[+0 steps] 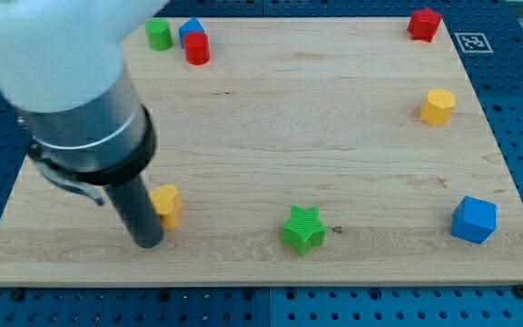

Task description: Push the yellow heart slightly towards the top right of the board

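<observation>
The yellow heart [167,203] lies near the view's bottom left of the wooden board [334,136], partly hidden by my rod. My tip [147,243] rests on the board just left of and slightly below the heart, touching or almost touching its left side. The arm's large grey and black body fills the view's top left above it.
A green cylinder [159,34], a blue block [190,30] and a red cylinder [197,49] cluster at the top left. A red block [424,24] sits at top right, a yellow hexagon [438,106] at right, a blue cube [473,220] at bottom right, a green star [303,229] at bottom centre.
</observation>
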Motion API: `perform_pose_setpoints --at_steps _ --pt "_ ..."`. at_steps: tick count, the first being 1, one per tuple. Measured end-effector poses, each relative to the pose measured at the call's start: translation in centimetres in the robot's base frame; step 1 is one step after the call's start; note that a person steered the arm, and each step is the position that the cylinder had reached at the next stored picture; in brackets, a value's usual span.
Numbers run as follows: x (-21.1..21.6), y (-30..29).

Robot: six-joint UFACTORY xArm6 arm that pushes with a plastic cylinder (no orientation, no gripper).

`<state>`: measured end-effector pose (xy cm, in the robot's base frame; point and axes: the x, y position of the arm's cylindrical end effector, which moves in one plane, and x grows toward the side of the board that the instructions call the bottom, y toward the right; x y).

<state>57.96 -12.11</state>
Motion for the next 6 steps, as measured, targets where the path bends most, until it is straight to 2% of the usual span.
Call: perform_pose_setpoints --at_steps 1,3,6 --pt "-1.3 0.9" --pt "2.4 5.4" --pt "-4.7 4.9"
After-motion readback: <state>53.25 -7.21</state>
